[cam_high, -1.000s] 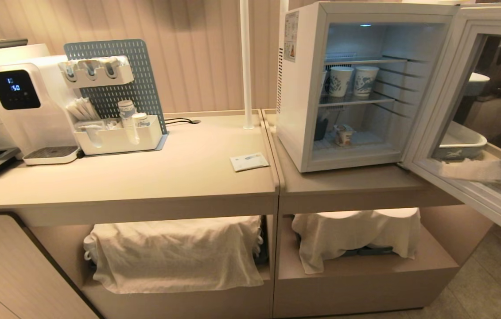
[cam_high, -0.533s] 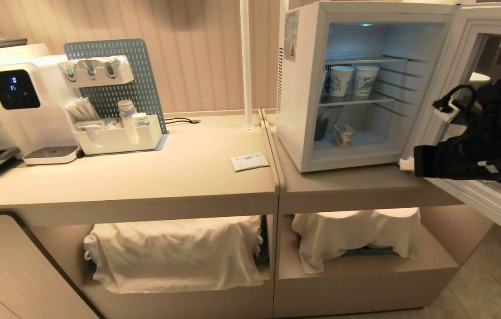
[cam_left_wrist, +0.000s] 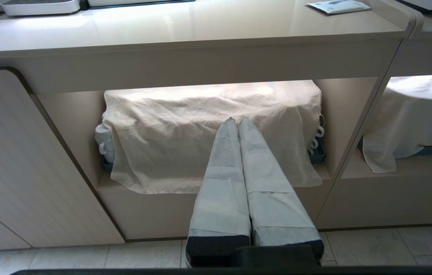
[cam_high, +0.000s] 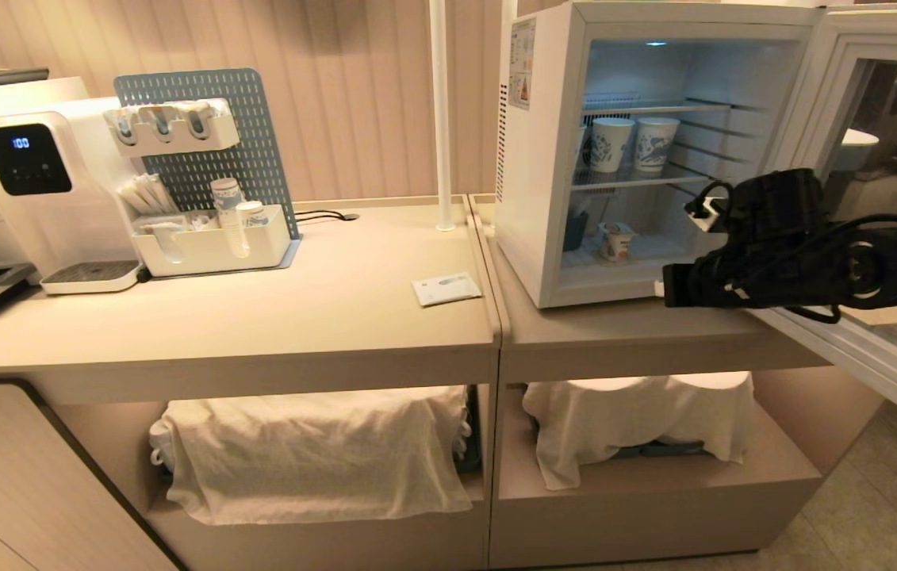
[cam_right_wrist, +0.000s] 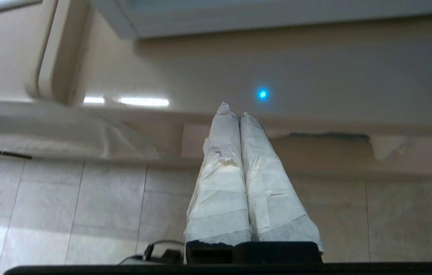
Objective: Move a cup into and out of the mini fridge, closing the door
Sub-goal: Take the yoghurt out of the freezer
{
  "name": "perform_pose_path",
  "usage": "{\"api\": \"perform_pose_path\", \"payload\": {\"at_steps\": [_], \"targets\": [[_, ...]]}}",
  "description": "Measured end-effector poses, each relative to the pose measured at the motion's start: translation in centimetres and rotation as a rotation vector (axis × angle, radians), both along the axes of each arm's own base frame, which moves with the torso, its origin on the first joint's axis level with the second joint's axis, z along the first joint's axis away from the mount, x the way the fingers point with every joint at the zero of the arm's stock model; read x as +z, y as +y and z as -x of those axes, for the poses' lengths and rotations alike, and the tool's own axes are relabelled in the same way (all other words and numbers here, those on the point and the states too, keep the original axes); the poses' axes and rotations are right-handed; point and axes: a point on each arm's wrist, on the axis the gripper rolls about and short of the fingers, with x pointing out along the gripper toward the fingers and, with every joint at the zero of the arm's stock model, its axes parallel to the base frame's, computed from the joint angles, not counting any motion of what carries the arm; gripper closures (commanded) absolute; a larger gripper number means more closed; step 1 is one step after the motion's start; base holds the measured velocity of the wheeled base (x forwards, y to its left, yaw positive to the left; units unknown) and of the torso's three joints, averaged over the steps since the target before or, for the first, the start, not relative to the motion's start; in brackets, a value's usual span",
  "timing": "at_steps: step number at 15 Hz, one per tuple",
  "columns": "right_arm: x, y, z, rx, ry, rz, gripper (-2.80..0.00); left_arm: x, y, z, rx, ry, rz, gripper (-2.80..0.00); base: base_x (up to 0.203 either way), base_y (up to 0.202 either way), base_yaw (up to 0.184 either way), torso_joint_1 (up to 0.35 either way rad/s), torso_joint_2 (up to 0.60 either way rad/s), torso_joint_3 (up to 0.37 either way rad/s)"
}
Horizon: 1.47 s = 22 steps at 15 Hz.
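Head view, fridge: The mini fridge [cam_high: 543,159] stands open on the right bench [cam_high: 622,333], its glass door [cam_high: 876,238] swung wide to the right.
Head view, cup: The cup [cam_high: 615,240] sits upright on the bottom shelf, near the front; two taller paper cups [cam_high: 632,144] occupy the wire shelf above.
Head view, right arm: The black-sleeved right hand [cam_high: 666,292] reaches in level from the right, just in front of the fridge's lower sill, well short of the cup.
Left wrist view: The left hand [cam_left_wrist: 237,121] hangs parked below bench height, its taped fingers pressed together, facing a cloth [cam_left_wrist: 208,133] draped in the open cubby.
Right wrist view: The right hand [cam_right_wrist: 235,108], wrapped fingers pressed together and holding nothing, points down at the bench edge and floor tiles [cam_right_wrist: 67,206].
Handling: Likely light, thin-walled and easily crushed or tipped; the foil lid looks fragile. Best taken gently around the squat body, below the lid rim.
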Motion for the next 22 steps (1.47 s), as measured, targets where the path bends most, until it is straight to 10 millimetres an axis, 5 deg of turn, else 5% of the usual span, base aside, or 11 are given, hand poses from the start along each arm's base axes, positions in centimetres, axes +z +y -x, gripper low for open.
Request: {"api": "perform_pose_path", "payload": {"at_steps": [10,22], "targets": [[-3.3,-2.6,-4.7,-0.078,-0.085,-0.007,0.0,0.0,0.0,0.0,0.0,0.0,0.0,0.0,0.0,0.0,0.0,0.0,0.0,0.0],[-4.1,-1.1,-7.3,-0.039,-0.183,0.001,0.0,0.0,0.0,0.0,0.001,0.0,-0.001,0.0,0.0,0.0,0.0,0.0,0.0,0.0]]}}
